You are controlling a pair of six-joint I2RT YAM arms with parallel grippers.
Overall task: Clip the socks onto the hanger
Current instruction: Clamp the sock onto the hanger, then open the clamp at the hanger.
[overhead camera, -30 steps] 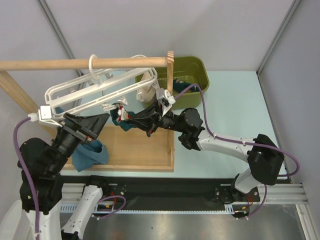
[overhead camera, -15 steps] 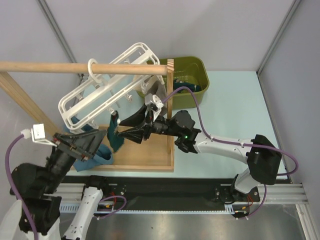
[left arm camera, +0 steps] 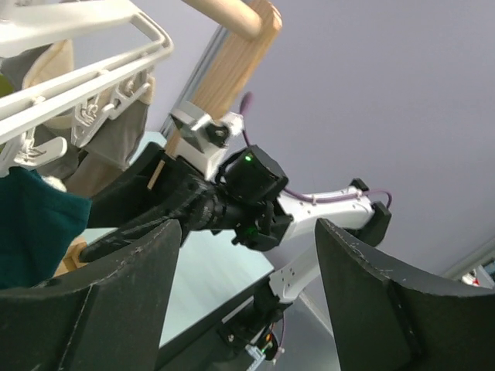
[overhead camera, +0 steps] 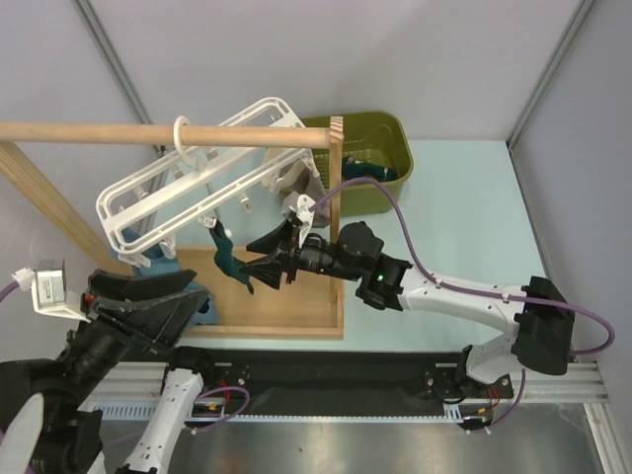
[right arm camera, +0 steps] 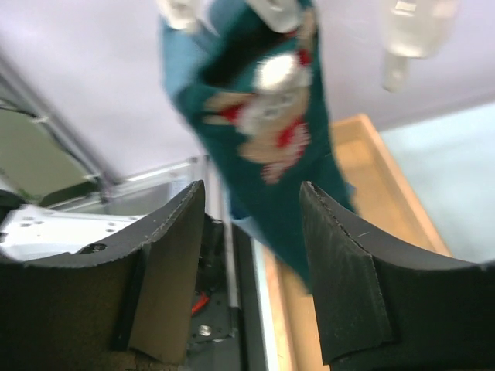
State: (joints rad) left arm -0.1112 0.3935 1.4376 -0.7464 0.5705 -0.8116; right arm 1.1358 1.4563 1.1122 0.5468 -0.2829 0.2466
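The white hanger [overhead camera: 188, 188] hangs tilted by its ring from the wooden rod. One teal sock [overhead camera: 226, 259] with a red-and-white patch [right arm camera: 267, 116] dangles from a clip peg on it. My right gripper [overhead camera: 253, 256] is open just right of that sock, which hangs beyond the fingertips in the right wrist view [right arm camera: 251, 224]. My left gripper [overhead camera: 186, 293] is open and empty, low and left of the hanger. Its wrist view shows the hanger [left arm camera: 85, 73], the sock's edge [left arm camera: 31, 224] and the right arm. Another sock [overhead camera: 204, 304] hangs from the hanger's left end, partly hidden by the left gripper.
The wooden rod [overhead camera: 89, 131] and post [overhead camera: 337, 178] stand over a wooden base [overhead camera: 286, 296]. A green bin [overhead camera: 395, 133] holding more teal fabric sits behind the post. A beige cloth [overhead camera: 299, 180] hangs from the hanger's right end. Several free clip pegs [right arm camera: 410, 31] dangle nearby.
My right gripper opened and let go of the sock, which now hangs from the clip. My left gripper came off the hanger and drew back down-left. The hanger swung.
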